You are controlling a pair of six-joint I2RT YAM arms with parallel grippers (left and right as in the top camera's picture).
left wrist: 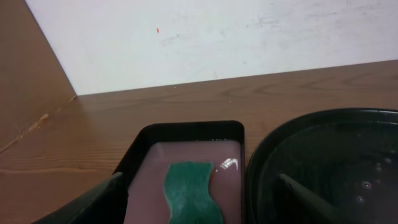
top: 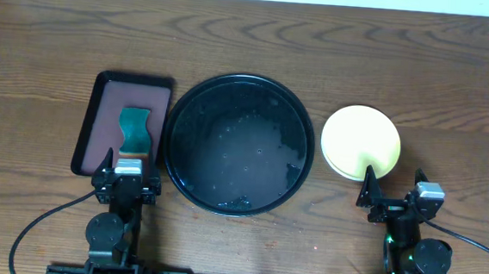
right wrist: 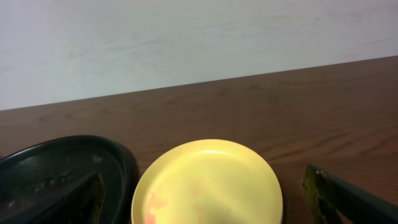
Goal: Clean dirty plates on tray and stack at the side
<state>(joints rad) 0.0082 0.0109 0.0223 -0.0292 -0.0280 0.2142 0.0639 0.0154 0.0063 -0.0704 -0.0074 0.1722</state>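
Note:
The pale yellow plate (top: 361, 141) tops a stack on the table right of the round black tray (top: 237, 142); a pale rim shows under it. In the right wrist view the yellow plate (right wrist: 208, 183) carries faint reddish smears. The turquoise plates are hidden. The tray holds no plate, only wet specks, and also shows in the left wrist view (left wrist: 323, 162). My left gripper (top: 126, 179) is open over the near end of the maroon tray. My right gripper (top: 393, 199) is open just in front of the plate stack.
A rectangular maroon tray with black rim (top: 99, 118) lies left of the round tray and holds a green wavy sponge (top: 136, 131), also in the left wrist view (left wrist: 191, 193). A white wall borders the table's far edge.

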